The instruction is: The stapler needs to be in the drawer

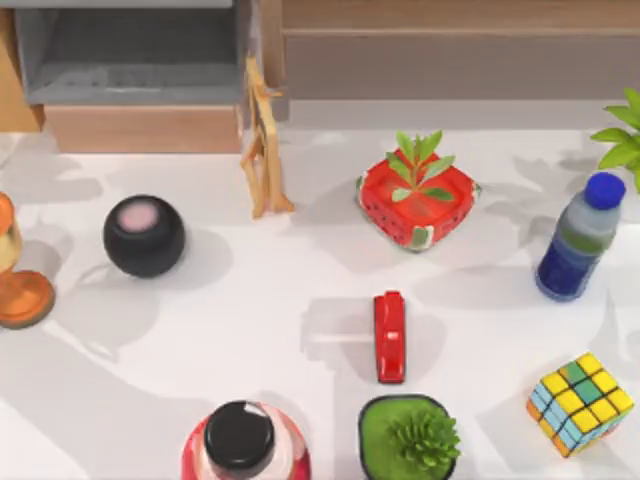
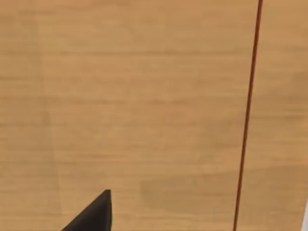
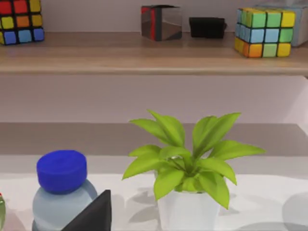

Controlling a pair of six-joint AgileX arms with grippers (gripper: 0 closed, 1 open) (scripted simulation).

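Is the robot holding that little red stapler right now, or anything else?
No. The stapler lies alone on the white table, with no fingers on it. The drawer stands open.

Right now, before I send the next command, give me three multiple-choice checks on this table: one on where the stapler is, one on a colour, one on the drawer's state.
1. Where does the stapler lie?
A. inside the drawer
B. on the table, between the strawberry planter and the green succulent pot
C. on top of the Rubik's cube

2. What colour is the cap of the bottle at the table's right?
A. blue
B. white
C. orange

3. What state is the drawer in?
A. pushed shut
B. pulled open with the stapler inside
C. pulled open, nothing to be seen on its grey floor

Answers:
1. B, the red bar lies flat on the white tabletop between those two pots.
2. A, the top view and right wrist view both show a blue cap.
3. C, the grey interior is exposed behind the tan front panel.
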